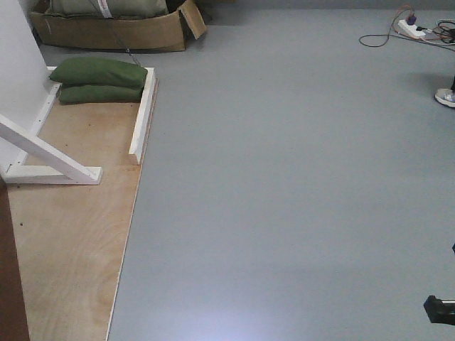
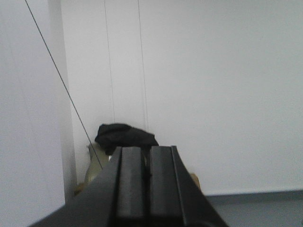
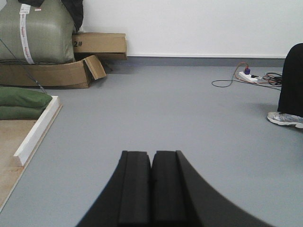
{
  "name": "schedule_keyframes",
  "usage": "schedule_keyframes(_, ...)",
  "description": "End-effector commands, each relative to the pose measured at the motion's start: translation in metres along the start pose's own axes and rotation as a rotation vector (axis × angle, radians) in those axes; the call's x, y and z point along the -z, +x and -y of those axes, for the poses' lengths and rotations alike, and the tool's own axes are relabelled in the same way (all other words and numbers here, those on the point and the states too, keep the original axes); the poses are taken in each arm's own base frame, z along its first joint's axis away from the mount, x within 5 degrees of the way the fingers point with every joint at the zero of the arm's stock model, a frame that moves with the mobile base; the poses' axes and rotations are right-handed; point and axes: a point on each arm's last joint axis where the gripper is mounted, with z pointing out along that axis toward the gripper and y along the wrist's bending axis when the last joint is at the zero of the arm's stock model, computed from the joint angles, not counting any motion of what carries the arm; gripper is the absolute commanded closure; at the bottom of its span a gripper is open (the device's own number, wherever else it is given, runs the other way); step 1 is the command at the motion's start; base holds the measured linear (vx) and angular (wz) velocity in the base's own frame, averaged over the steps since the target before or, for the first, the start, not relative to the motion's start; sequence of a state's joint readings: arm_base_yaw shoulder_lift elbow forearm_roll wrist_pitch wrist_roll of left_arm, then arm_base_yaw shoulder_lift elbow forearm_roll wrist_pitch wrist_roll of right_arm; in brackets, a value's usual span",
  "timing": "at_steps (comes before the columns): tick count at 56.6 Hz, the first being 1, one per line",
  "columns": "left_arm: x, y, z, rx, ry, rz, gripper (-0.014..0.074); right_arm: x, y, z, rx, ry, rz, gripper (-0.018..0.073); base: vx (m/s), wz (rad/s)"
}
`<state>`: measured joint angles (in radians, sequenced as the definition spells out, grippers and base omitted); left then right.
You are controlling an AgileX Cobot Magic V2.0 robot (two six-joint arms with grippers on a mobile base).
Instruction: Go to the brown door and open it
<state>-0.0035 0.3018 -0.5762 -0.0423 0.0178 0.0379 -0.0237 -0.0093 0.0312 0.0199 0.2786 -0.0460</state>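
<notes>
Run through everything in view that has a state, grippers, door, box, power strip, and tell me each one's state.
Left gripper: shut, empty.
Right gripper: shut, empty.
Brown door: only a sliver at the picture's edge, open or shut cannot be told.
Cardboard box: end flap open, sack inside.
Power strip: plug inserted.
Green sandbags: stacked in two.

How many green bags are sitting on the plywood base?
2. The upper green bag lies stacked on the lower green bag at the far end of the plywood base, beside the white beam. Others may be hidden behind the white panel.
</notes>
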Motion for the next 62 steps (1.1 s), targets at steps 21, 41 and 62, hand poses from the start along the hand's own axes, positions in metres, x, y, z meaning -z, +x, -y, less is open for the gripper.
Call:
schedule_keyframes(21,-0.032,-0.121,-0.019,0.263,-0.128,0.789,0.0600,0.001,-0.006,0.001,0.010,0.012,0.088,0.0559,0.00,0.00)
schedule_keyframes(41,-0.023,-0.114,-0.058,0.399,-0.601,0.968,0.0600,0.001,-0.006,0.001,0.010,0.012,0.088,0.0559,0.00,0.00)
schedule_keyframes(62,-0.021,-0.079,-0.087,0.552,-1.080,0.951,0.0600,0.001,-0.006,0.001,0.010,0.012,0.088,0.0559,0.00,0.00)
